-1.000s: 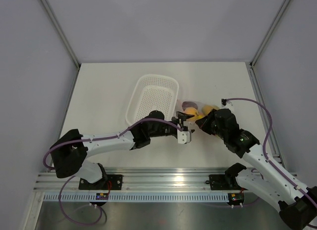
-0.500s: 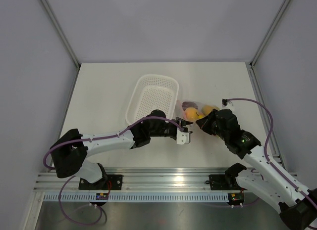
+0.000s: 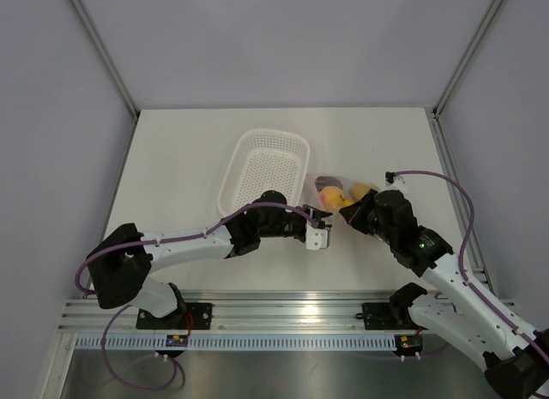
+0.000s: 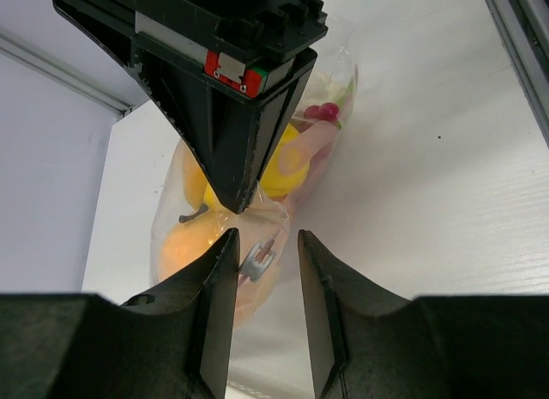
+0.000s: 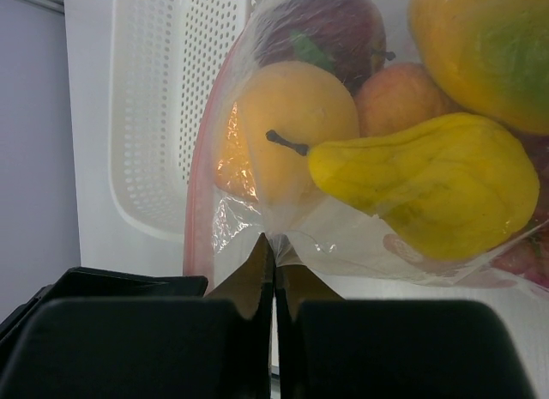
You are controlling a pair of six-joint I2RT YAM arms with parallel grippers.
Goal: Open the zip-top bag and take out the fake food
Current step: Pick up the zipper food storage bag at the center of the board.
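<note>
Zip-top bag [image 5: 240,227] of fake food [image 5: 429,184] is pinched at its near edge by closed R gripper [image 5: 272,243]; same edge is straddled by part-open L gripper [image 4: 266,244], opposite.

top view looks down; both wrist views closely face the zip-top bag [image 5: 233,229].
</note>
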